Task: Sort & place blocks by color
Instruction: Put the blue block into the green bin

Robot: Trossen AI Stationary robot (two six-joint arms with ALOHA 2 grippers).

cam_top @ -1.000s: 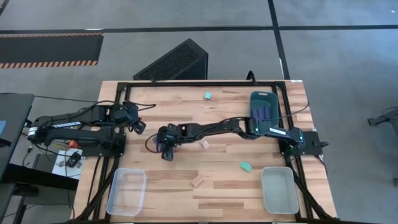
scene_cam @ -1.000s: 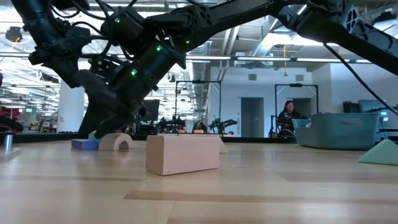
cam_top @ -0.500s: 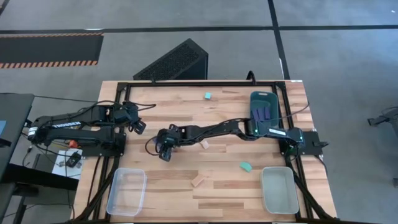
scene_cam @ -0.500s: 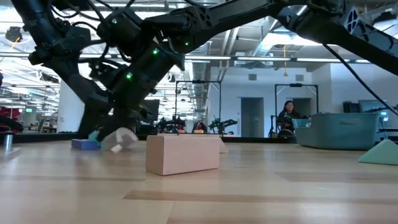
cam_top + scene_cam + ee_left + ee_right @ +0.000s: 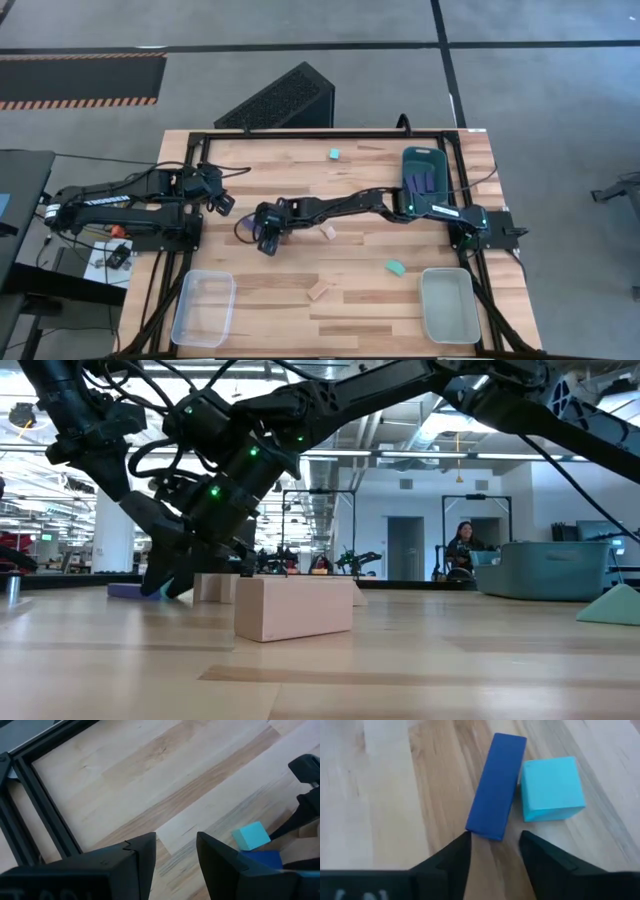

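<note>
While my right gripper [image 5: 492, 851] hangs with fingers parted and empty, the dark blue wooden bar [image 5: 497, 786] lies just ahead of them, long axis running away, beside the cyan wooden cube [image 5: 552, 788].

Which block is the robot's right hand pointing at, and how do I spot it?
Look left of the table's middle, where the right gripper reaches down. Just past its open fingers lies a dark blue bar. It is long and dark; the block touching it is a light cyan cube.
</note>
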